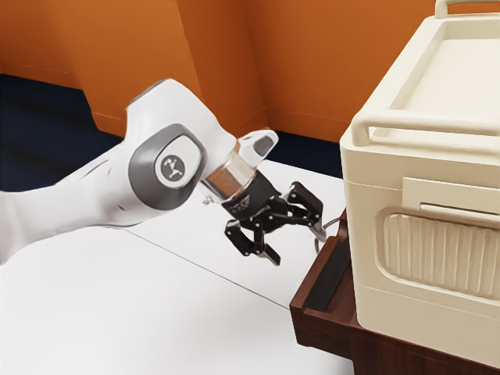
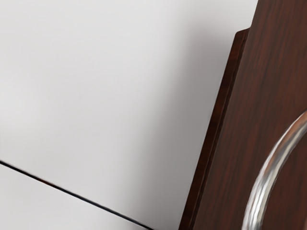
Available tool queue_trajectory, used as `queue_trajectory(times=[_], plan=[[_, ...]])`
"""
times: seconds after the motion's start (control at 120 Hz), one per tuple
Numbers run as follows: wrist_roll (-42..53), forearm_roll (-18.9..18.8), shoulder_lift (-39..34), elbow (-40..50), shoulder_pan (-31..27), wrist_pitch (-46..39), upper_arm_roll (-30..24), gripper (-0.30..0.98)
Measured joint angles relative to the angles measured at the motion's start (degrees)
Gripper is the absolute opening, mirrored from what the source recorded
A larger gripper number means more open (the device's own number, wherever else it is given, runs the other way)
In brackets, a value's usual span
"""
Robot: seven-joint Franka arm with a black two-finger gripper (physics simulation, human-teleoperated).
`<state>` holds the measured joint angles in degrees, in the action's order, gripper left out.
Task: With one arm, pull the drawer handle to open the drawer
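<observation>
Claw (image 1: 297, 247) apart, one fingertip near curved handle (image 2: 261, 196) on drawer front (image 2: 259, 120), left of cream box (image 1: 375, 234); approach apparently done, any pull or opening unclear.

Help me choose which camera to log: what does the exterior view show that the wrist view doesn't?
Exterior view: the white arm, the open gripper, the cream box, the orange wall.
Wrist view: streaked grain up close on the brown wood.
Both: that brown wood, the curved metal handle, the white surface.
</observation>
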<state>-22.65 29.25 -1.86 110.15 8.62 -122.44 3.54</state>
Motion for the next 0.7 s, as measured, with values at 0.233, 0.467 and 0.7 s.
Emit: queue_trajectory(times=[0.233, 0.467, 0.7], plan=[[0.0, -0.1, 0.0, 0.2, 0.4, -0.4, 0.2, 0.69], [-0.1, -0.4, -0.3, 0.6, -0.1, 0.4, 0.7, 0.69], [0.1, -1.0, -0.7, 0.6, 0.1, 1.4, 2.7, 0.69]])
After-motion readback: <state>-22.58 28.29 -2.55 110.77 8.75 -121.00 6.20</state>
